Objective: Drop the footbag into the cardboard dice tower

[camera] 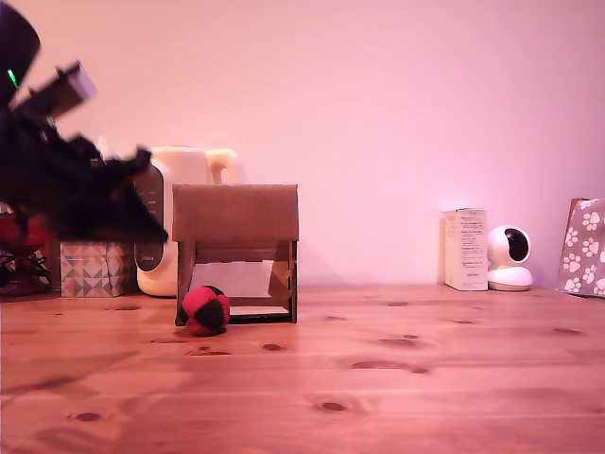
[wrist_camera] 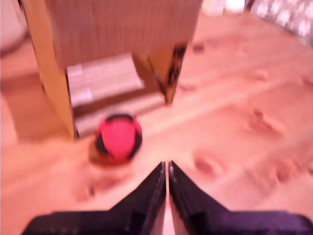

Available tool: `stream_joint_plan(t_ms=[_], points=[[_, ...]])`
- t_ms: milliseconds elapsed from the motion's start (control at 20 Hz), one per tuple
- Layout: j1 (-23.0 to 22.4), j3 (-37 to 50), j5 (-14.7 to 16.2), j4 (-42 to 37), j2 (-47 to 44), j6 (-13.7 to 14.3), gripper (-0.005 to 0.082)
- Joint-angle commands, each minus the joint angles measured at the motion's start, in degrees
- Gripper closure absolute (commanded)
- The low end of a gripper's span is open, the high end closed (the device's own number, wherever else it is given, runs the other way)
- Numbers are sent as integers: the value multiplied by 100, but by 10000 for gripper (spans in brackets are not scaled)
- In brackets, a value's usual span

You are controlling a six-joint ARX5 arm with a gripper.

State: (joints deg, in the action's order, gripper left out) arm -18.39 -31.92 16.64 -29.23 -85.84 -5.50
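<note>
Now footbag (wrist_camera: pixel 118 137) round, no long axis, at cardboard dice tower (camera: pixel 236 248) opening; tool (wrist_camera: pixel 165 169) closed, empty.

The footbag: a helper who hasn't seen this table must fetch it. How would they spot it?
Find the brown cardboard dice tower standing on the wooden table. At its lower front opening, on the exterior view's left, lies the footbag. It is the only small red-and-black ball there.

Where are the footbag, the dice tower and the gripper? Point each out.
footbag (camera: pixel 206 310): exterior view, on its red front panel.
cardboard dice tower (camera: pixel 235 213): exterior view, on the solid upper band.
gripper (wrist_camera: pixel 167 171): wrist view, at the seam between the closed fingertips.
</note>
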Motion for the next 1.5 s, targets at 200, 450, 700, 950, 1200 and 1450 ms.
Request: stream_joint_plan(t_ms=[200,450,700,950,1200,1450], points=[[-7,24,-24,-909,-772,-9,258],[-7,-343,-24,-1027,-1377,-9,32],[-15,-911,-221,-1025,-2024,-7,32],[-15,-1353,-304,-1019,-2553,-4,32],[-50,-1648,-321,-931,-2863,-4,44],[-55,-1902,-323,-592,-3165,122,258]])
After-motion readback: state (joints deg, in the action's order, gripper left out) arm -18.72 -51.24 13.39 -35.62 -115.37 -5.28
